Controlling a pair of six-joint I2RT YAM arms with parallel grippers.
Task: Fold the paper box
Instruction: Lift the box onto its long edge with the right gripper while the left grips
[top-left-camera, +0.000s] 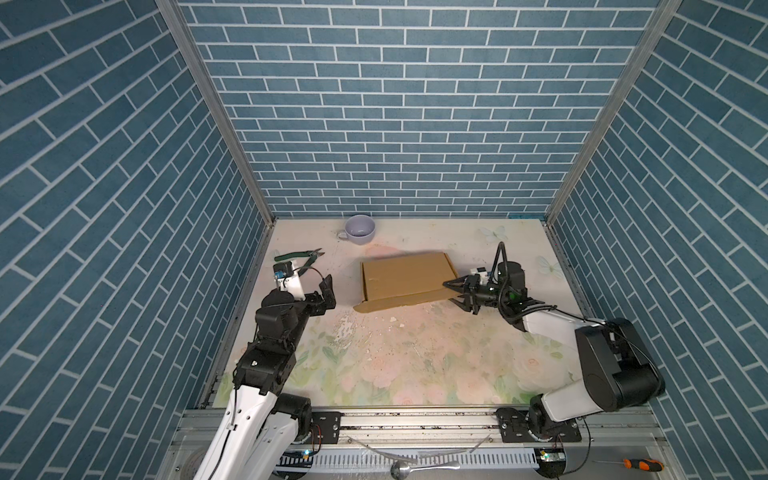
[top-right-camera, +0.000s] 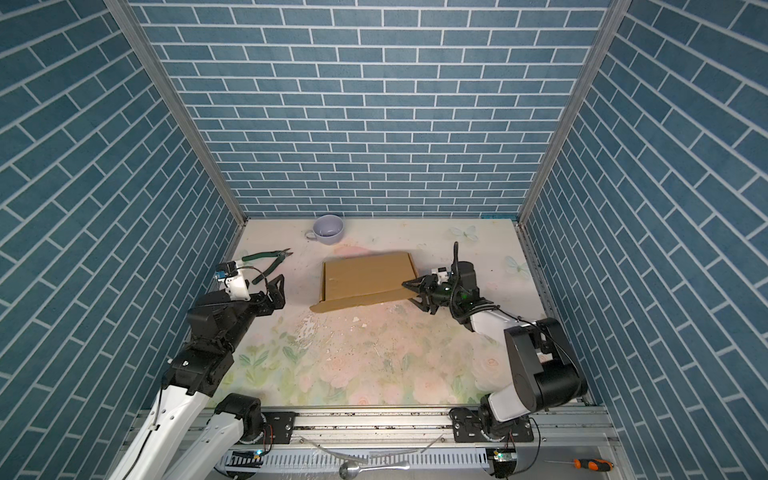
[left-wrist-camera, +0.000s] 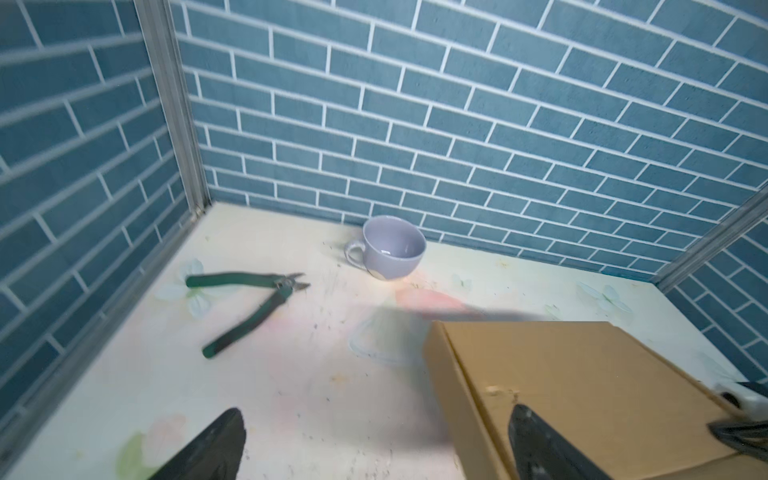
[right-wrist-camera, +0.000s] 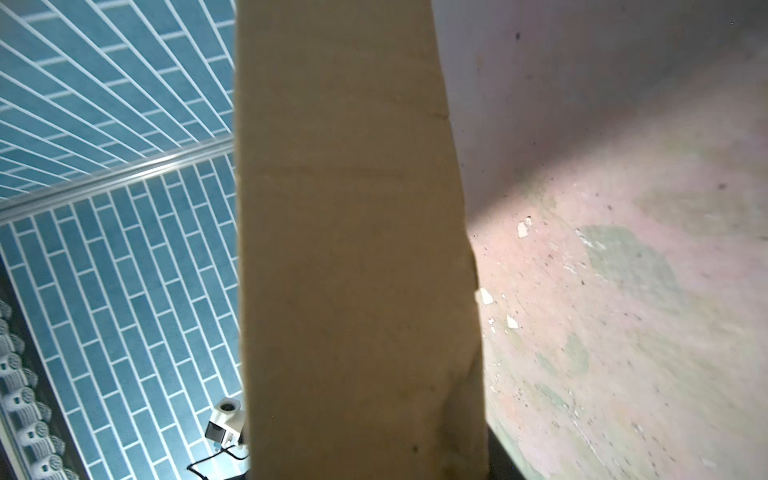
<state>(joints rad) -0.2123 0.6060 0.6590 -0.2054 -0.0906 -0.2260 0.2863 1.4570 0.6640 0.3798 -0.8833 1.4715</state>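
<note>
The paper box (top-left-camera: 407, 276) (top-right-camera: 368, 276) is brown cardboard and is held up over mid-table with its lid down; a long front flap sticks out along its near edge. My right gripper (top-left-camera: 453, 294) (top-right-camera: 410, 293) is shut on the paper box at its right front corner, one finger above the flap and one below. In the right wrist view the cardboard (right-wrist-camera: 353, 249) fills the space between the jaws. My left gripper (top-left-camera: 327, 293) (top-right-camera: 277, 291) (left-wrist-camera: 376, 449) stands open and holds nothing, a short way left of the box (left-wrist-camera: 582, 374) and apart from it.
A lilac cup (top-left-camera: 360, 227) (left-wrist-camera: 392, 247) stands at the back by the wall. Green-handled cutters (top-left-camera: 301, 254) (left-wrist-camera: 253, 299) lie at the far left behind my left wrist. Blue brick-pattern walls close in three sides. White flakes (top-left-camera: 392, 319) dot the floral mat in front of the box.
</note>
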